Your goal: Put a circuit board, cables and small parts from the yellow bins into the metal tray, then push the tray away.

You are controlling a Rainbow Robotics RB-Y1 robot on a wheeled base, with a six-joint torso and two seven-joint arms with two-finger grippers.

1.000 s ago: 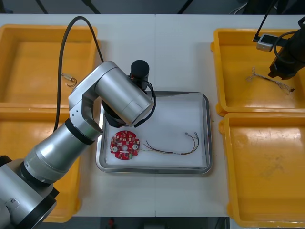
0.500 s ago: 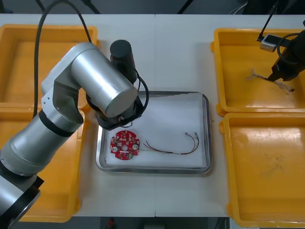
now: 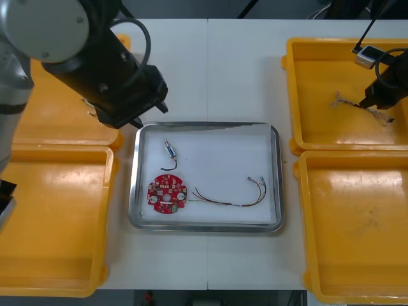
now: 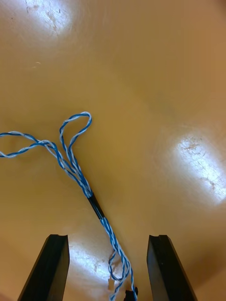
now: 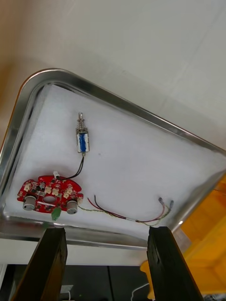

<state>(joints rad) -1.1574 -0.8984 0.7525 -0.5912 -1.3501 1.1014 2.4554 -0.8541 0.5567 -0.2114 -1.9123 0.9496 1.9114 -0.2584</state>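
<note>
Right gripper, its arm cut off at the front view's edge, straddles the twisted blue and white cable in the far right yellow bin, fingers spread, gripping nothing. Left gripper hovers spread and empty by the metal tray on the light table; inside lie a red circuit board, a red and yellow cable and a small metal part.

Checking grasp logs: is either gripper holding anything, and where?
Nothing held. Left gripper open near the metal tray; right gripper open, straddling one end of the blue and white cable.
</note>
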